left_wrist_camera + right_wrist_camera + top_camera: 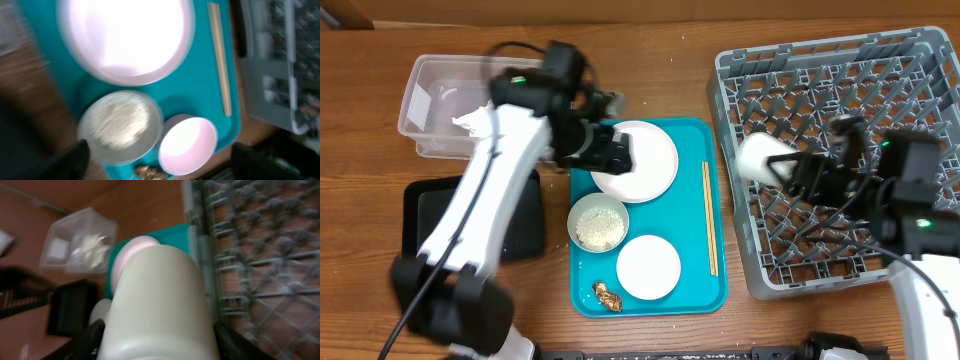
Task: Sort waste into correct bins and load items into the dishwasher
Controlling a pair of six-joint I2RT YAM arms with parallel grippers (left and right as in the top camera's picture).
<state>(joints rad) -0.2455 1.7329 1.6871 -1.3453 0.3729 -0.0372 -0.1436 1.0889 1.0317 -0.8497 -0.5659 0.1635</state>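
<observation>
Left gripper (617, 152): fingers wide, empty, over plate (650, 165), tray (695, 292) top.
Right gripper (788, 170): holds cup (760, 155), rack (880, 70) left edge.

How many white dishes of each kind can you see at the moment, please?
Plates: 1, the large plate on the teal tray.
Bowls: 2, the rice bowl and the empty bowl, both on that tray.
Cups: 1, the white cup at the left edge of the grey rack.
Total: 4

teal tray (692, 225): lying flat, mid-table | wooden table (650, 60): brown, grain showing, under the tray
</observation>
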